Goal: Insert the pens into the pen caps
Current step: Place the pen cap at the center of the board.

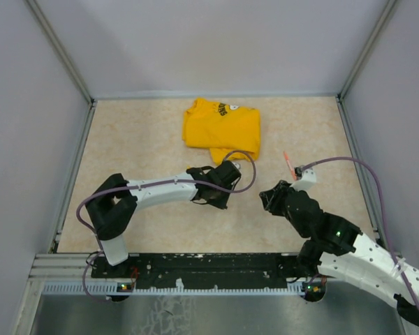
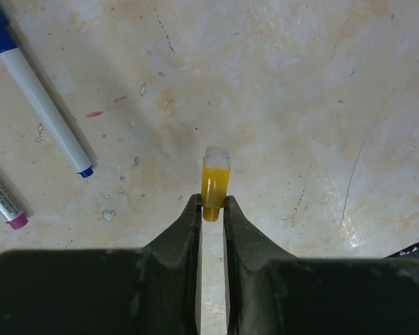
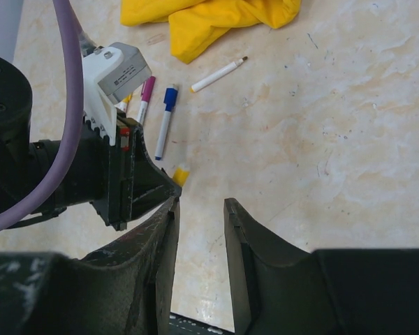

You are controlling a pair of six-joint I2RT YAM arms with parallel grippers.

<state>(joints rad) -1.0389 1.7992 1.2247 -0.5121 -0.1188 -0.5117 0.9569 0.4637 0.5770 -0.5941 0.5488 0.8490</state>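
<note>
Two robot arms reach across a beige marbled table [image 1: 140, 132] enclosed by grey walls. The left gripper [image 1: 211, 188] hangs just on the near side of a folded yellow T-shirt [image 1: 222, 125], while the right gripper [image 1: 272, 197] faces it, apart. A thin orange-red item [image 1: 288, 162], too small to identify, lies beside the right wrist.

The yellow cap [image 2: 214, 185] in the left gripper [image 2: 211, 209] is glossy, half-clear plastic with a dull white end. That gripper's fingers [image 2: 181, 241] are matt black plastic. The right gripper [image 3: 201, 209] has the same finish, scuffed with pale smears. The table [image 2: 300, 105] beneath is smooth marbled beige with a low sheen, flecked and scratched. Left of the left gripper, the blue pen [image 2: 45, 112] has a smooth white plastic barrel. Ahead of the right gripper, the shirt [image 3: 209, 17] is soft, matt yellow cloth. The cable [image 3: 66, 105] to that gripper's left looks smooth and rubbery.
</note>
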